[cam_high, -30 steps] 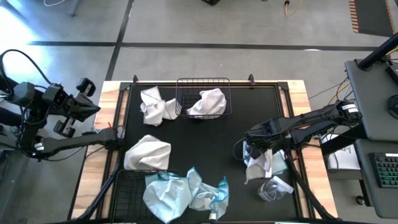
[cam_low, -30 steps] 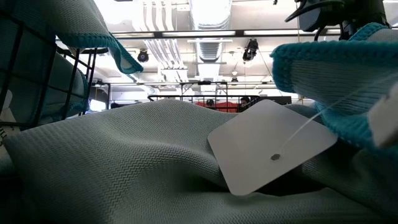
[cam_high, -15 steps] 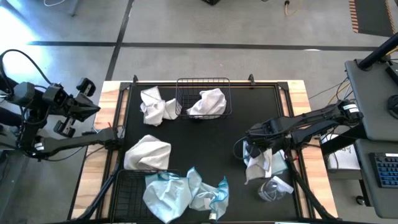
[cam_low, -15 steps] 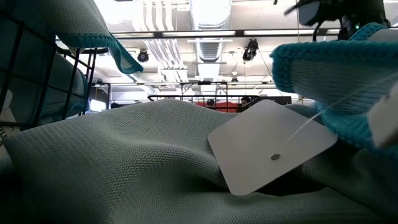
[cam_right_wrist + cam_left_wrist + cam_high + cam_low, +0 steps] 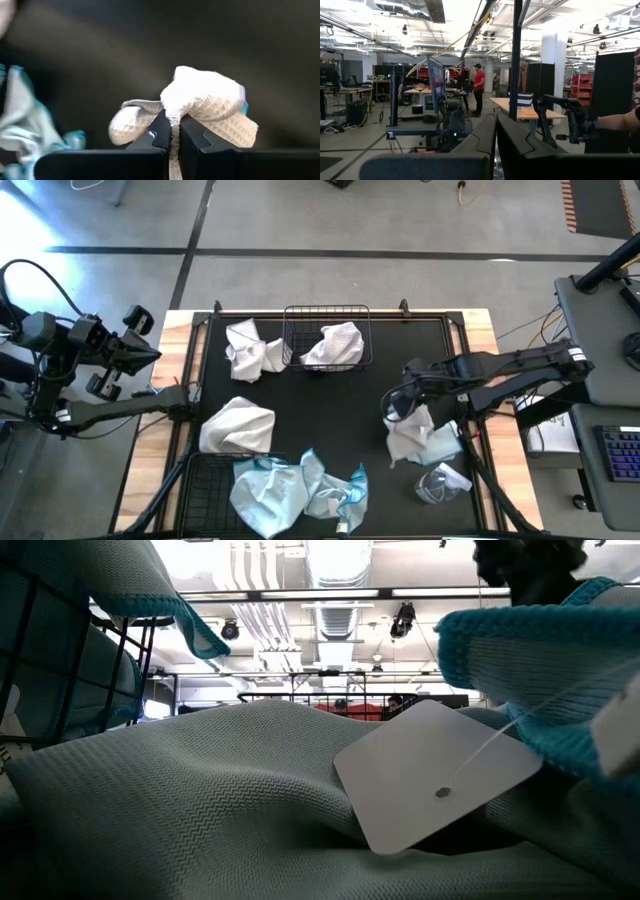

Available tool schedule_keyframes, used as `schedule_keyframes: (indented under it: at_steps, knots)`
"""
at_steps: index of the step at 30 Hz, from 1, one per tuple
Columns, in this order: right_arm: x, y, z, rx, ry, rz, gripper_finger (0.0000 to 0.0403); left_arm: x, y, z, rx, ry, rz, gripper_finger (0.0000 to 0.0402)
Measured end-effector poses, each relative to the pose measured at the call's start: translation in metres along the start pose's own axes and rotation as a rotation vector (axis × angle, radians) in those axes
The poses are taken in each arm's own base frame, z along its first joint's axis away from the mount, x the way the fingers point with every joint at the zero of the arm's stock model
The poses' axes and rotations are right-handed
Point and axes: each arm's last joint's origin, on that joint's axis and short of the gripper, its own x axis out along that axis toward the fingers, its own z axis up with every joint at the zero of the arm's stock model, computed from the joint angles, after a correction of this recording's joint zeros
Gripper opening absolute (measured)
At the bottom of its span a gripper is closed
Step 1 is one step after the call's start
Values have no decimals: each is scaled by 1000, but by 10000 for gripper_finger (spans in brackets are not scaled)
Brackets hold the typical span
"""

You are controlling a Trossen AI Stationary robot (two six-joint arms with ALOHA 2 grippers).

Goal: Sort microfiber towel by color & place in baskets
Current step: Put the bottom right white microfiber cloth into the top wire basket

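Note:
My right gripper hangs over the right side of the black mat, shut on a white towel. A light blue towel lies partly under that one. The far basket holds a white towel. Two more white towels lie on the mat's left half. Light blue towels spill out of the near-left basket and fill the low view. My left gripper is shut and raised beyond the table's left edge. My right gripper pinches a bunched fold of the white towel between its two fingers, coming from above and slanting down. The towel bulges out past the fingertips and hangs below them. Its lower part still reaches the mat beside the light blue towel.
A clear plastic wrapper lies near the mat's right front corner. A white tag on a thread lies on the blue towels close to the low camera. Bare mat shows in the middle, between the far basket and the near towels.
My right gripper has risen and tipped less steeply, staying shut on the white towel. The towel's gripped fold has come up with it and the cloth has drawn together under the fingers, while the light blue towel stays on the mat.

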Motion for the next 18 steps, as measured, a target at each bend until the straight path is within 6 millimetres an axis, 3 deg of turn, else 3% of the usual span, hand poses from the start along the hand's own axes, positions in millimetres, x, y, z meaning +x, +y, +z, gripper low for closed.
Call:
schedule_keyframes:
  at_steps: [18]
  knots:
    - [-76, 24, 27, -118, -269, 174, 9, 0, 0, 0, 0, 0, 0, 0]
